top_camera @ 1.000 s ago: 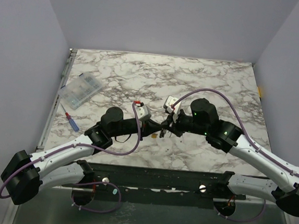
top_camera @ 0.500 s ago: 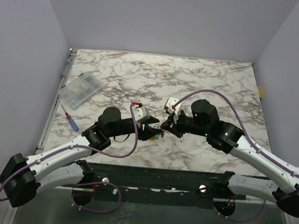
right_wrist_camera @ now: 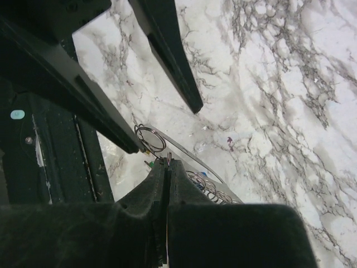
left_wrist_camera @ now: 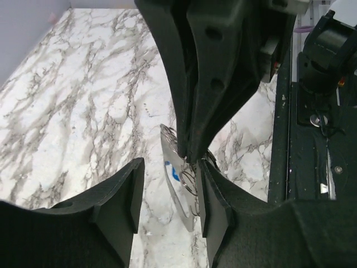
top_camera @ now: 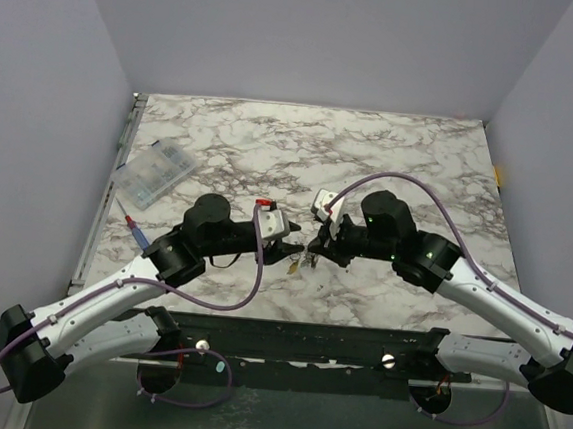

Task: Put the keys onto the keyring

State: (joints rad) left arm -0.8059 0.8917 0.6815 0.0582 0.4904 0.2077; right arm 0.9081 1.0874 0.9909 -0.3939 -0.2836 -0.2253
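My right gripper (top_camera: pixel 312 253) (right_wrist_camera: pixel 167 162) is shut, and a thin dark wire loop, the keyring (right_wrist_camera: pixel 150 138), sticks out from its tips. Under it hangs a flat silvery piece with a blue mark, one of the keys (left_wrist_camera: pixel 177 181) (right_wrist_camera: pixel 207 184), with several more wire loops lying against it. A small yellowish bit (top_camera: pixel 292 267) dangles well above the marble. My left gripper (top_camera: pixel 289 246) (left_wrist_camera: pixel 167 204) is open, its two fingers (left_wrist_camera: pixel 120 201) standing either side of the hanging silvery piece. The right-hand finger is close beside the loops.
A clear compartment box (top_camera: pixel 153 173) lies at the far left. A red and blue screwdriver (top_camera: pixel 136 232) rests near the table's left edge. Purple cables (top_camera: pixel 410 180) arch over both arms. The black rail (top_camera: pixel 305 342) runs along the near edge.
My left gripper has gone from shut to open and its arm has swung a little left and back. The right gripper stays shut and has barely moved.
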